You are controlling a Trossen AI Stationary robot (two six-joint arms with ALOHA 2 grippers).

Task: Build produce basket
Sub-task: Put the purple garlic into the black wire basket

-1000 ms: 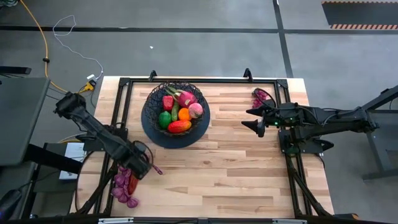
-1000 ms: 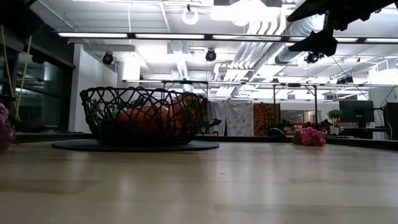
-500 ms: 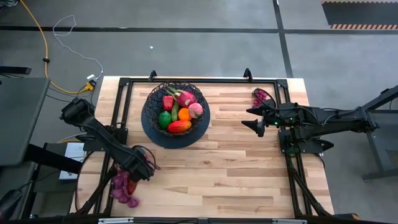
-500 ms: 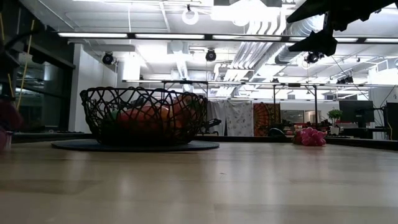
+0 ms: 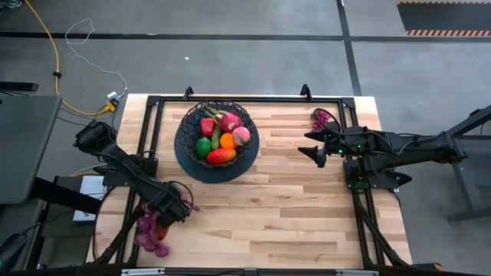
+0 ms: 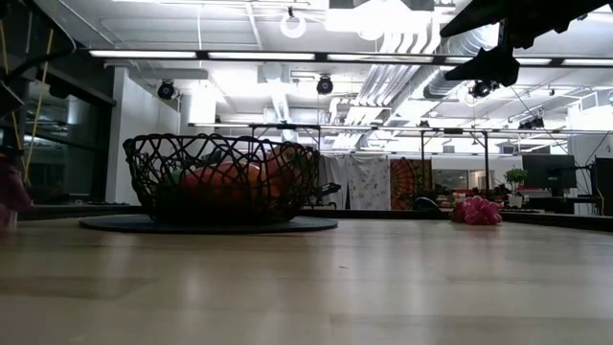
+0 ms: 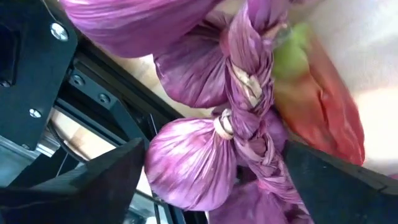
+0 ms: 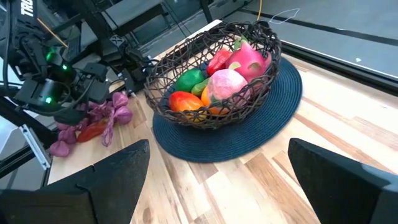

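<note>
Since a second ago my left gripper [image 5: 175, 208] has moved slightly toward the table's near edge and dropped onto the purple onion bunch [image 5: 149, 230], where before it stood a little farther back and higher. Item one: left gripper, jaws spread wide to either side of the bunch, not yet closed on it; my wrist view shows the knotted purple onion bunch [image 7: 230, 124] filling the gap between my fingers [image 7: 81, 186], with a red-orange pepper [image 7: 323, 106] lying against it. Item two: right gripper [image 5: 313, 146], jaws parted and holding nothing, hanging over the table's right side, unmoved. Item three: a second pink-purple bunch [image 5: 322, 119] just behind the right gripper, at the far right edge. Item four: the basket [image 5: 188, 119], black wire, on a dark round mat [image 5: 184, 165] at the far centre-left of the table [image 5: 291, 215], well apart from both grippers. Contents: a red fruit [image 5: 207, 126], a green lime [image 5: 203, 146], an orange [image 5: 227, 140], a pink fruit [image 5: 241, 135], a mango [image 5: 221, 156].
</note>
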